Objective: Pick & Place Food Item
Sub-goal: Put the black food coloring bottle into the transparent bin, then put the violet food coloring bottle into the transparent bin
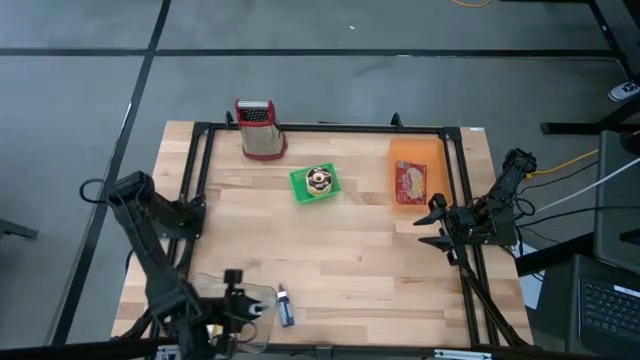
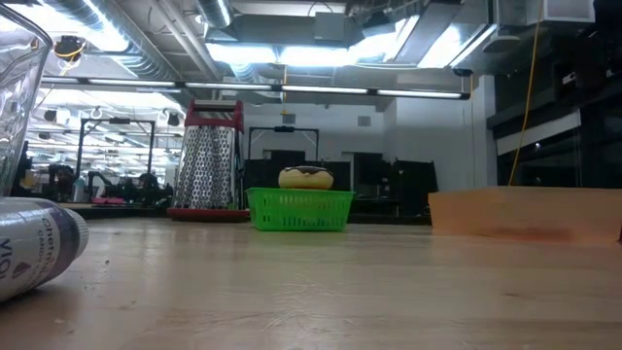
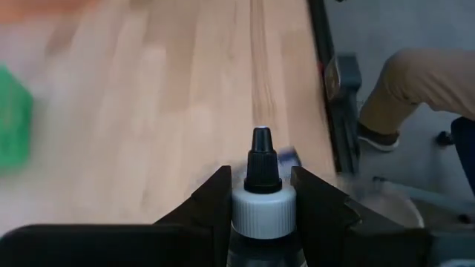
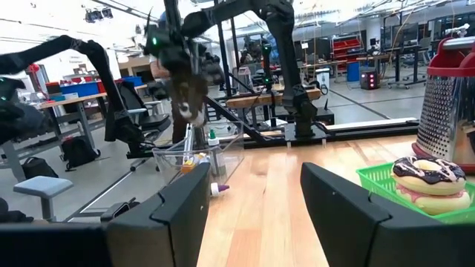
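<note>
**Over the near-left corner of the worktop: left arm mid-carry with a little bottle**

Near that corner of the worktop (image 1: pixel 350 270), the left gripper (image 3: pixel 260 175) was pinching a small squeeze bottle (image 3: pixel 263 211) by its neck, with the white collar and black nozzle poking out past the fingers. From above it hung right over the clear tub (image 1: pixel 265 295) at the near edge. The right wrist view showed what looked like a few more bottles already in that tub. My read: the pick was done and this was the carry or place part, tub as the likely target. Next move would need the bottle lined up inside the rim, lowered, then let go without tipping the tub.

The right gripper (image 4: pixel 254 174) sat parked off the far right side, fingers spread, holding nothing.

Everything else was well away from the action:
- an orange bin (image 1: pixel 412 150) with a red packet (image 1: pixel 410 183) in it
- a red-topped grater (image 1: pixel 260 130) at the back edge
- a green basket (image 1: pixel 300 185) mid-table with an iced doughnut (image 1: pixel 320 179) in it, untouched
- one loose bottle (image 2: pixel 29 248) lying on its side just beside the tub

Writing-wise, the loose bottle's label had white letters on dark, maybe "VIO" something, but it was cut off so I couldn't say for sure. The packet's print was too small to read, and no label on the held bottle could be read.
</note>
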Robot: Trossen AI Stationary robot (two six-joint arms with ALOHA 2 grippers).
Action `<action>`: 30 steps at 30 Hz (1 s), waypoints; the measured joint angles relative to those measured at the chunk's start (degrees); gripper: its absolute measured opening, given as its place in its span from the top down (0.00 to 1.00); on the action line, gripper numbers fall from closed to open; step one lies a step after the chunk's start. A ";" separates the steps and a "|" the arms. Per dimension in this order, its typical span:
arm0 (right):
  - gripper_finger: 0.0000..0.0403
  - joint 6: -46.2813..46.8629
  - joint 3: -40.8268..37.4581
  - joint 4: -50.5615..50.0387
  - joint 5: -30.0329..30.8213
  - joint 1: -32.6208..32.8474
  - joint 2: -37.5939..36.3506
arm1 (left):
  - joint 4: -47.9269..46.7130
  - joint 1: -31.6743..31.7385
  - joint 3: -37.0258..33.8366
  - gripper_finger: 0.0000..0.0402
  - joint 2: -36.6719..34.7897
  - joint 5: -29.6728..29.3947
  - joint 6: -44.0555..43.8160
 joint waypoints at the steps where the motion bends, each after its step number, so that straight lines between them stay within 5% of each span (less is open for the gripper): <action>1: 0.47 0.00 0.01 0.01 0.01 0.00 0.00 | 0.22 -0.99 -1.50 0.73 0.01 -0.50 -2.88; 11: 0.47 -1.51 0.00 0.56 0.02 0.00 0.00 | 9.45 -7.29 -13.62 0.73 0.04 -13.94 -15.81; 17: 0.47 -1.94 0.00 0.61 0.24 0.00 0.00 | 13.98 -8.59 -17.69 0.72 0.04 -15.74 -18.96; 30: 0.47 -1.73 0.01 0.63 1.11 -0.02 0.00 | 17.13 -8.33 -17.68 0.42 0.02 -17.98 -15.86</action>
